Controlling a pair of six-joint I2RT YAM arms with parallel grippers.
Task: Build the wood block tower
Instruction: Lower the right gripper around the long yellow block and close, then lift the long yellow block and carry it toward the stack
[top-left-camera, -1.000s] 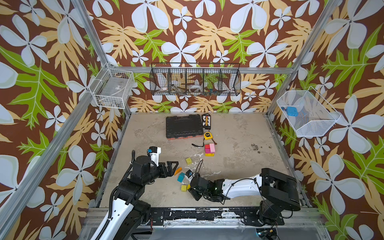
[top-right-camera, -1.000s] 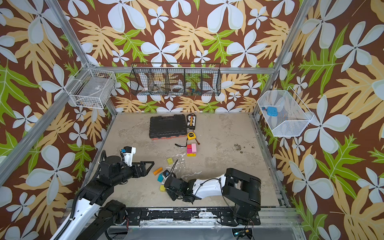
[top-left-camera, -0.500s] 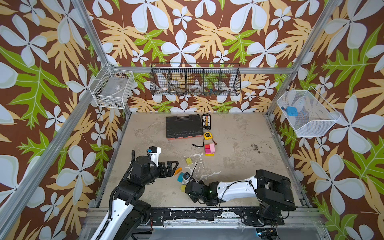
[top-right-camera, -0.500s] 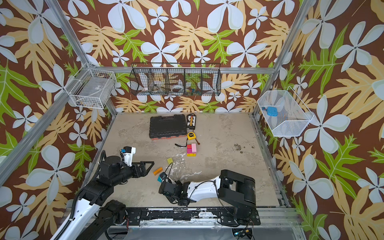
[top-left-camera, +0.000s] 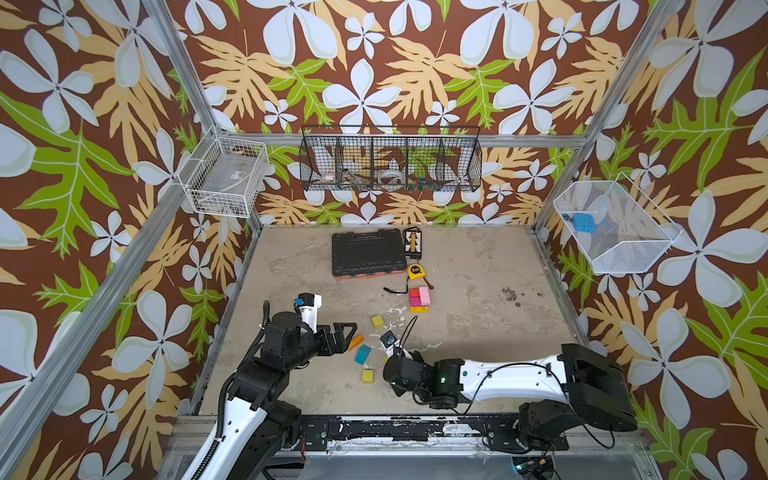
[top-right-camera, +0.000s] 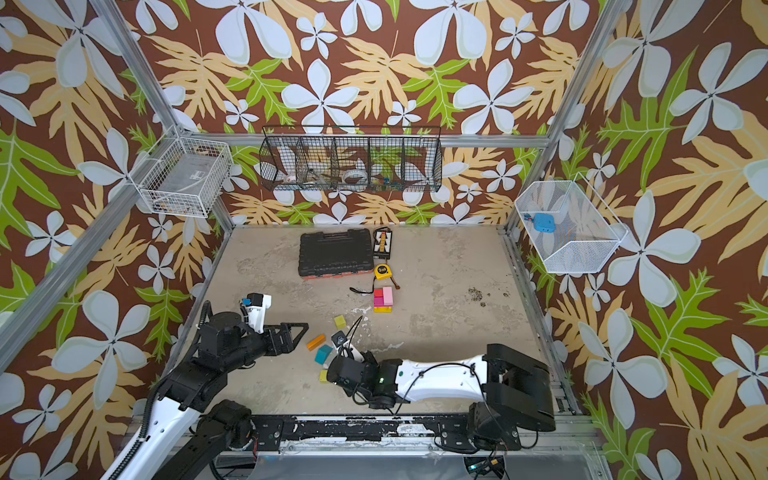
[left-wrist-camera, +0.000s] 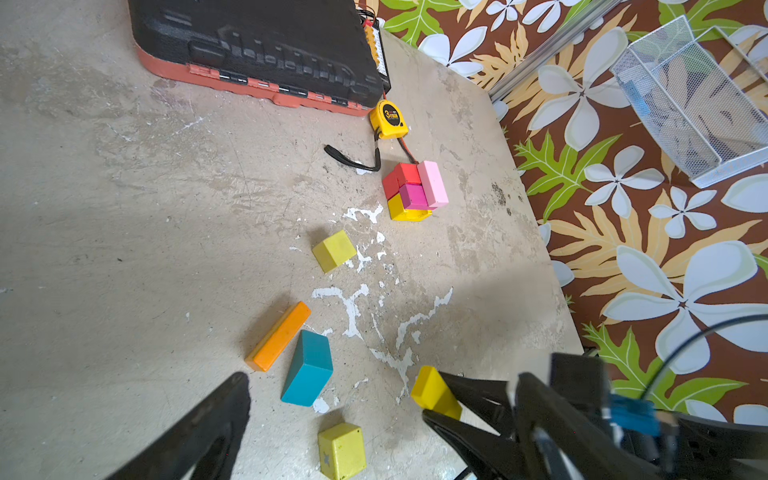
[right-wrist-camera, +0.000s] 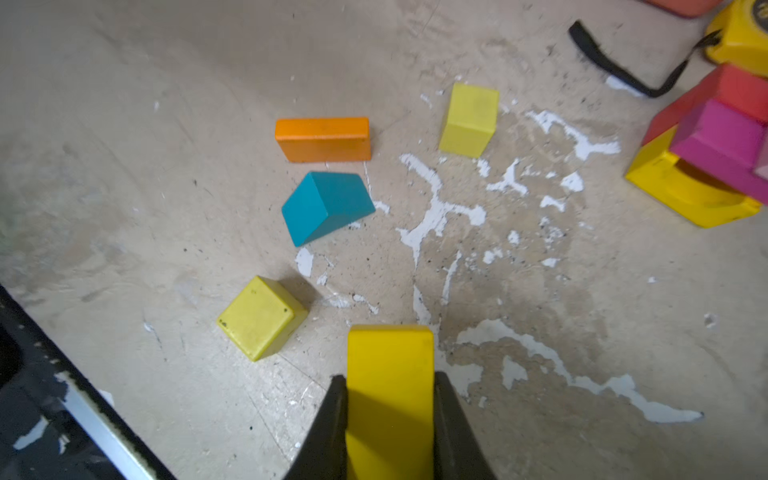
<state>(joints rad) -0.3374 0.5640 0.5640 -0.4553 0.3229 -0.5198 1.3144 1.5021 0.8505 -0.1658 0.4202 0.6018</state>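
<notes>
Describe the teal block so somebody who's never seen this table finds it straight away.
Start at the black case at the back of the table and come forward past the pink-and-yellow stack toward the front edge. There the teal block lies next to the orange bar. It is the only teal piece, and one face is slanted.

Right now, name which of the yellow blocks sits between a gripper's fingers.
The deep-yellow bar, clamped in the right gripper. The pale yellow cubes lie loose on the table, and the yellow arch is the base of the tower.
</notes>
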